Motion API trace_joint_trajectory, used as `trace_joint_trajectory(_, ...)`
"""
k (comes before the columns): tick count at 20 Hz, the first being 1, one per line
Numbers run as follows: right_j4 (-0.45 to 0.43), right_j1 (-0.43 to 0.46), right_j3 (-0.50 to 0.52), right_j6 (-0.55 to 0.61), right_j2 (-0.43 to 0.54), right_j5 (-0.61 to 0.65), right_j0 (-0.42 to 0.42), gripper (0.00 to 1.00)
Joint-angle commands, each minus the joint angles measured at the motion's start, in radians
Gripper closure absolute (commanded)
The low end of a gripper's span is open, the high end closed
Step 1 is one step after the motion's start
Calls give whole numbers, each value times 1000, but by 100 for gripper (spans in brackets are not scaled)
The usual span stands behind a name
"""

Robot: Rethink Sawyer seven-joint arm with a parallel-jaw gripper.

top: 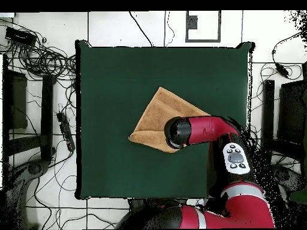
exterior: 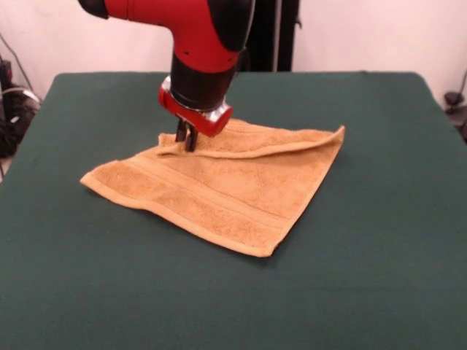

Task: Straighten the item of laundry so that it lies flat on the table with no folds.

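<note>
The item of laundry (exterior: 219,182), a golden-tan terry towel, lies on the green table (exterior: 379,262) near the middle. Its far part is folded over toward the camera as a flap (exterior: 270,138), so it lies in two layers there. My gripper (exterior: 187,140) comes down from above at the flap's left corner. Its dark fingers (exterior: 191,137) stand close together, pinched on the towel's edge. In the overhead view the towel (top: 157,117) shows as a rough triangle on the table (top: 108,84). There my red wrist (top: 180,132) covers its lower right part and hides the gripper.
Cables (top: 42,60) and dark racks (top: 24,114) lie on the floor to the table's left in the overhead view, and more gear (top: 288,114) stands to its right. Green cloth shows all round the towel, widest toward the front view's near edge.
</note>
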Motion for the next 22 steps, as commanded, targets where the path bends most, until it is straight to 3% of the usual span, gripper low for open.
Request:
trace_joint_trajectory(1,-37,-48,170,-138,53,60,12,100)
trace_joint_trajectory(7,-29,-21,180,-23,5,57,80,100)
trace_joint_trajectory(15,13,93,144,3,19,52,76,100)
trace_joint_trajectory(22,26,109,153,6,6,115,94,100)
